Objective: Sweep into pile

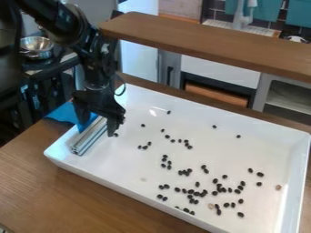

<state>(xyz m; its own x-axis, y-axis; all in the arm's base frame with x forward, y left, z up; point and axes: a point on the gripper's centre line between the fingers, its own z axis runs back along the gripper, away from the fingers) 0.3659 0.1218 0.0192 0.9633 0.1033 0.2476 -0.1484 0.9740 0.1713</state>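
Observation:
The black gripper (pixel 97 119) is at the left end of the white tray (pixel 137 175), low over a metal bar (pixel 89 136). Blue material (pixel 63 113) lies over the tray's left edge and behind the bar, partly hidden by the gripper. Whether the gripper has hold of the bar or the blue material cannot be told. Many small dark beans (pixel 197 194) are scattered over the tray, thickest towards the near right. A single bean (pixel 116 134) lies just right of the gripper, and a few pale pieces (pixel 211 206) are among the others.
Raised walls surround the tray, which stands on a brown wooden table (pixel 72 195). A long wooden shelf (pixel 206 43) runs across behind it at a higher level. At the upper left, a metal bowl (pixel 37 47) stands near the arm.

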